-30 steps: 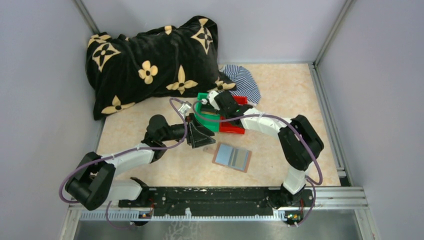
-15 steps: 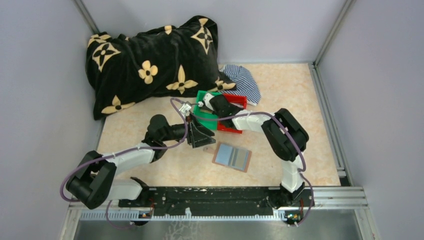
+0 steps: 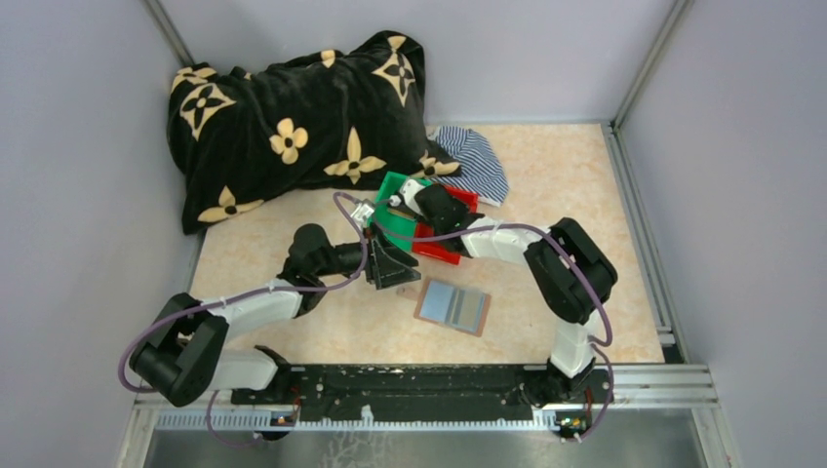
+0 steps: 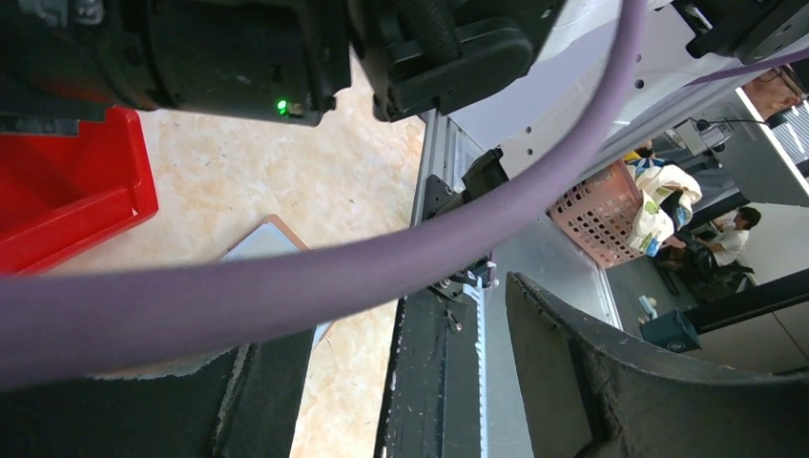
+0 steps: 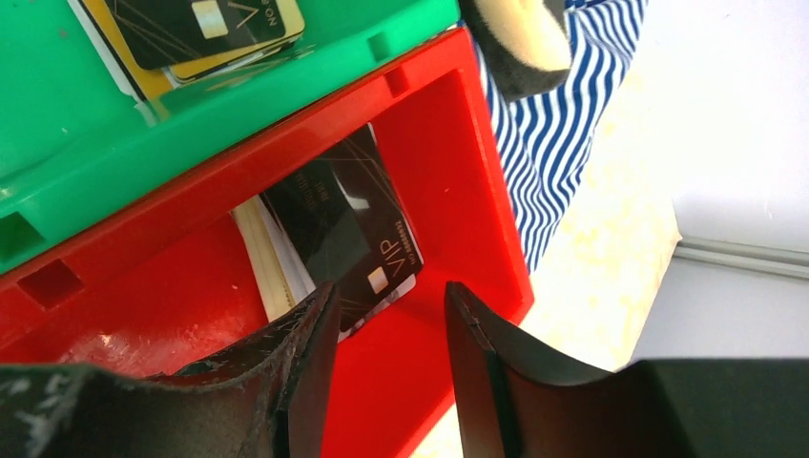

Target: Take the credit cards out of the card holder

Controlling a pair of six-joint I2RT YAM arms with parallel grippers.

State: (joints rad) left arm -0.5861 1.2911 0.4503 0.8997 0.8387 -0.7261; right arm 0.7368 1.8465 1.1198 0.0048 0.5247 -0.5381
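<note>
1. Nearest the arm bases, the card holder point(image 3: 453, 306) lies open and flat on the table with its inner panels up. It sits just ahead of the left gripper point(image 3: 395, 271) and slightly to that gripper's near side, close but apart from it.
2. The holder's long axis runs left to right, with its right end a little closer to the bases, so one short end faces the left gripper. Whether any card remains in its slots cannot be told from these views.
3. The left gripper's fingers stand apart with nothing between them. It looks the nearer of the two to the holder, but the next pull would likely start from the right short end, by the right gripper.
4. Farther out, the right gripper point(image 5: 391, 291) hangs over the red bin point(image 5: 467, 191), well beyond the holder. Its fingers are spread and clamp nothing.
5. Just past its fingertips a dark credit card point(image 5: 348, 229) lies flat on a few paler cards on the red bin's floor. Its long axis runs away from the gripper — the "VIP" end is nearest the gap between the fingers.
6. Beyond and to the fingers' left, more credit cards point(image 5: 205, 29) rest stacked in the green bin point(image 5: 57, 114), which adjoins the red one.
7. Farthest, off the fingers' right, a striped cloth point(image 5: 563, 114) lies beside the red bin.
</note>
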